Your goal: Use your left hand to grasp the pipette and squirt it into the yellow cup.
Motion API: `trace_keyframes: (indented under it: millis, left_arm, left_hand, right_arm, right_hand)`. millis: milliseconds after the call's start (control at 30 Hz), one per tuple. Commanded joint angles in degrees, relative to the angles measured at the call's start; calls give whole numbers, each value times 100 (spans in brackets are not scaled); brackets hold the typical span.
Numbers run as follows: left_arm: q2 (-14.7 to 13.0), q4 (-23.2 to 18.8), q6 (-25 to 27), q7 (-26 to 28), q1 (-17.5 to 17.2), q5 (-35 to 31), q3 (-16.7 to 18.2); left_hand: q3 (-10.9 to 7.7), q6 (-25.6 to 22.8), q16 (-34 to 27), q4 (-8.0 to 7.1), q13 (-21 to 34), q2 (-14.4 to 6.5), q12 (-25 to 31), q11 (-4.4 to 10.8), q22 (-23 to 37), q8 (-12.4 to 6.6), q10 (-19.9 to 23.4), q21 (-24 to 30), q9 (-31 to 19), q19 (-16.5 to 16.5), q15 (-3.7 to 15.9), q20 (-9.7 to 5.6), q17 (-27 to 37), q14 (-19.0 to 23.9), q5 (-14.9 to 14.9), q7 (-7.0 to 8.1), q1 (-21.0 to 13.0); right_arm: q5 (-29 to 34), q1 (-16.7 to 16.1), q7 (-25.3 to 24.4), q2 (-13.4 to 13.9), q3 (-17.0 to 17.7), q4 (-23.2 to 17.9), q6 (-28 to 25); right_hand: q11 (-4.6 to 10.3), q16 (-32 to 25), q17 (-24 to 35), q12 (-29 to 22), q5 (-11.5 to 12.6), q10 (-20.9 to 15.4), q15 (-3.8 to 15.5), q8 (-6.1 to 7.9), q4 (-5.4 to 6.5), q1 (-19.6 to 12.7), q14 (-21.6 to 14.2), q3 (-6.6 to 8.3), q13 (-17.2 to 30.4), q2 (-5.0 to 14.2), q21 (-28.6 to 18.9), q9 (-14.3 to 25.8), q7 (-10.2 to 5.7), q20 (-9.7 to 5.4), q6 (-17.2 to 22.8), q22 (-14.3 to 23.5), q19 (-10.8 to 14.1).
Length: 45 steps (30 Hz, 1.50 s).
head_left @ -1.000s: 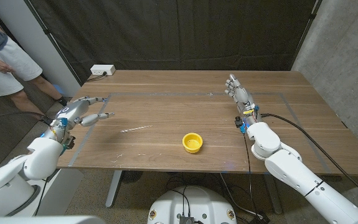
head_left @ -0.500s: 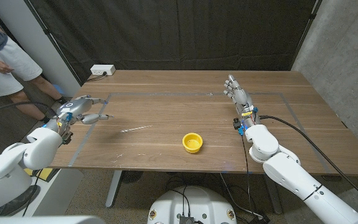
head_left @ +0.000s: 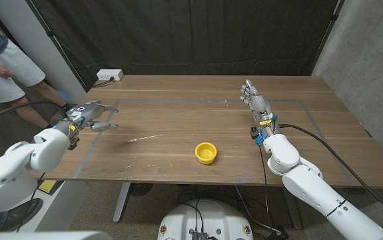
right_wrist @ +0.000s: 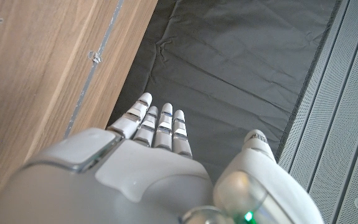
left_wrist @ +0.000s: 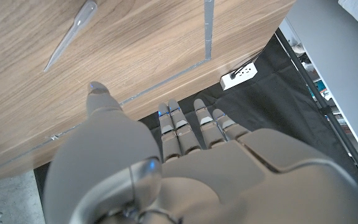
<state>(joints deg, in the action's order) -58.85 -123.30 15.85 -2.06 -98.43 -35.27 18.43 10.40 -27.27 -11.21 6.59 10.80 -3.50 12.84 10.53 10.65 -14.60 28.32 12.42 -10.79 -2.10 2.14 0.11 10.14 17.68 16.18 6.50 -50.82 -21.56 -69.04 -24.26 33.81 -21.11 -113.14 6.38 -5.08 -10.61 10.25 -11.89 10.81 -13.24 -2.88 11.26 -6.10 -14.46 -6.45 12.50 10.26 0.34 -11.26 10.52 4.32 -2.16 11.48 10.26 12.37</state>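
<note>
The pipette (head_left: 145, 138) lies flat on the table (head_left: 178, 100), a little way left of the yellow cup (head_left: 206, 153). The left hand (head_left: 92, 116) hangs left of the pipette, fingers apart, holding nothing. The right hand (head_left: 256, 103) waits beyond the cup, empty too, I think. The reach comes first: the left hand must get over the pipette and pinch it. I can read no writing anywhere.

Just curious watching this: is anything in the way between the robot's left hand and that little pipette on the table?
Nothing visible. Bare wood lies between the left hand and the pipette, and also between the pipette and the yellow cup.
</note>
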Motion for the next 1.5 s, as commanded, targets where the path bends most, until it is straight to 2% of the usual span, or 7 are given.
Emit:
trace_keyframes:
  millis: [33, 467, 800, 867, 1067, 1233, 1500]
  left_arm:
    - [-220, -84, 84, -379, 93, -336, -146]
    - [-399, -192, 463, -625, 202, -775, -562]
    - [-659, -42, 490, -736, 562, -437, -948]
    - [-723, -14, 469, -735, 637, -348, -1018]
    - [-895, 33, 618, -806, 902, -86, -1340]
    - [-969, 100, 724, -781, 1083, 277, -1542]
    - [-1271, 89, 993, -590, 1259, 439, -1922]
  left_hand:
    - [12, -65, 15, 52, 21, 1, -30, 35, 15, -33, 44, -36, -27, 35, 456, 28, 3, -26, 2, 35, -115]
    - [-2, -366, -4, 86, 26, -13, 10, 70, 12, -87, 323, -26, -33, 5, 490, -19, 6, 26, -8, 12, -263]
    - [1, -558, -44, 64, 32, -53, 31, -109, 14, -80, 606, -5, -29, -62, 392, 75, 14, 161, -29, -349, -337]
    - [4, -584, -38, 50, 35, -72, 25, -354, 16, -62, 648, -5, -29, -65, 394, 78, 18, 177, -38, -352, -349]
    - [9, -647, -42, 44, 37, -80, 25, -435, 17, -59, 696, -2, -28, -78, 353, 89, 18, 231, -49, -430, -365]
    - [8, -580, -17, 22, 39, -116, -23, -486, 19, 0, 629, -42, -28, 27, 245, 235, 26, 194, -63, -542, -370]
    - [4, -574, -4, 10, 40, -145, -36, -510, 21, 21, 619, -47, -29, 47, 229, 296, 29, 172, -74, -553, -376]
  right_arm:
    - [35, -139, -73, -27, 18, -34, 59]
    - [-40, -88, 44, -29, 22, 47, 96]
    - [-106, -194, 3, -3, 49, -39, 19]
    - [-105, -221, -12, -4, 43, -48, 13]
    - [-134, -240, -16, -16, 10, -38, -35]
    - [-167, -230, 1, 26, -1, -81, -154]
    - [-204, -182, 31, 41, -15, -76, -203]
  right_hand:
    - [14, -12, 18, -33, -3, -39, 11, 14, -13, -56, -61, 3, 26, -15, -56, 28, 11, -85, 49, 32, 30]
    - [8, -12, 19, -36, -6, -53, -1, 10, -13, -51, -67, -4, 26, -12, -53, 28, 0, -71, 50, 32, 29]
    - [9, -11, 20, -38, -7, -65, 1, 10, -14, -47, -69, -10, 26, -11, -51, 29, -9, -63, 58, 33, 29]
    - [11, -11, 20, -39, -7, -68, -4, 10, -14, -46, -71, -11, 26, -11, -50, 29, -10, -62, 59, 33, 29]
    - [11, -13, 21, -38, -8, -69, -5, 10, -13, -42, -78, -14, 27, -8, -49, 29, -12, -58, 64, 33, 29]
    - [5, -12, 22, -40, -8, -77, -5, 10, -14, -41, -78, -16, 27, -7, -49, 30, -12, -54, 65, 33, 29]
    - [5, -10, 21, -40, -9, -81, -4, 8, -16, -43, -77, -18, 27, -5, -47, 30, -15, -51, 66, 34, 29]
